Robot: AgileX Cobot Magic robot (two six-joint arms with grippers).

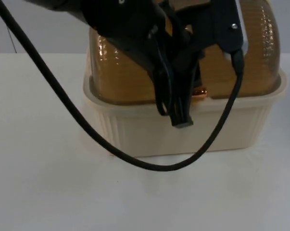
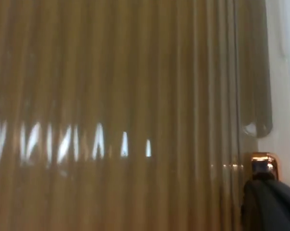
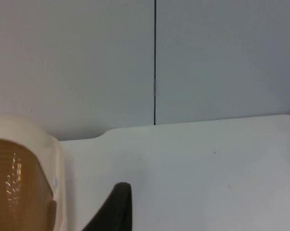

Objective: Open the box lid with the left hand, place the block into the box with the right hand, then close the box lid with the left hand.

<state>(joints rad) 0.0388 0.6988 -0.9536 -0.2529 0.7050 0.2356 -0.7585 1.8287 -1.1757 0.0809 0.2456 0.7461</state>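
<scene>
A cream box [image 1: 183,132] with ribbed sides stands at the middle of the table, and its amber see-through domed lid [image 1: 116,72] rests down on the rim. A small copper handle [image 1: 200,92] sits at the lid's front edge. My left gripper [image 1: 182,118] reaches down over the lid's front, right beside that handle. In the left wrist view the ribbed lid [image 2: 111,96] is very close, with the copper handle [image 2: 263,163] just above my left gripper [image 2: 272,204]. My right gripper [image 3: 117,207] waits off to the box's side, high above the table.
White table top [image 1: 48,183] spreads in front of and to the left of the box. The grey partition wall [image 3: 87,57] rises behind the table edge, with a dark vertical seam [image 3: 155,62].
</scene>
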